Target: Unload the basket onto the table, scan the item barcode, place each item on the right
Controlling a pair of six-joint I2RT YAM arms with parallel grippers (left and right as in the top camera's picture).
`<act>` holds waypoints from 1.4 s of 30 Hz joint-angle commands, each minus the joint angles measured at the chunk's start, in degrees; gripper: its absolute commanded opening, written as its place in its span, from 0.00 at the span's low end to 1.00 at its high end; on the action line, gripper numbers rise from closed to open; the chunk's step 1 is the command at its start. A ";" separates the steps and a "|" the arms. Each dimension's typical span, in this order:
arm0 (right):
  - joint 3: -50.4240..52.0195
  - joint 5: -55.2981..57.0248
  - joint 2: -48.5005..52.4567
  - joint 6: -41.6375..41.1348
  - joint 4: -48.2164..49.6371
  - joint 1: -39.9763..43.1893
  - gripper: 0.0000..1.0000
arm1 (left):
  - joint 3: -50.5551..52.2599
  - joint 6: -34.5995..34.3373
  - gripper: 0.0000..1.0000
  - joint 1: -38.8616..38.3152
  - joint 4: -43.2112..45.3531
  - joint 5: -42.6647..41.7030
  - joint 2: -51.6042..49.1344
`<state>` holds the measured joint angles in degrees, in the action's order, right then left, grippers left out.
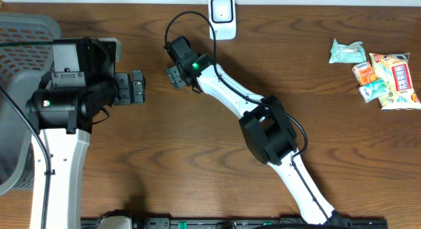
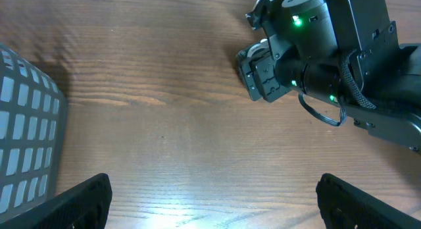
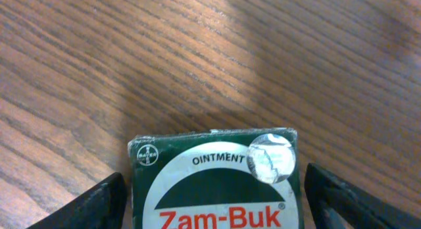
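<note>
Lying between spread fingers (image 3: 99,206) of right hand (image 3: 214,179): ointment box (image 3: 210,156), flat on table (image 3: 197,58).

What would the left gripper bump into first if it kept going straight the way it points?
Probably the right gripper, facing the left gripper across the table. The left wrist view shows it off to one side and height is unclear, so it might only be grazed.
</note>
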<state>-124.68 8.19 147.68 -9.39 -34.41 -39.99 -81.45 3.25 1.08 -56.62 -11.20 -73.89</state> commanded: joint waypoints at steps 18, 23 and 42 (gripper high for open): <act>1.53 2.80 -8.81 -8.39 -25.53 2.12 0.59 | -0.42 0.59 0.98 0.31 -0.13 0.35 -0.17; 1.46 -7.78 -10.86 -8.41 -19.56 2.08 0.48 | -0.42 0.59 0.98 0.31 -0.13 0.35 -0.17; 1.49 -8.76 -8.83 -18.47 13.90 1.66 0.06 | -0.42 0.59 0.98 0.31 -0.13 0.35 -0.17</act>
<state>-123.22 -0.64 136.77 -26.57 -21.80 -37.80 -81.45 3.25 1.08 -56.62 -11.22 -73.89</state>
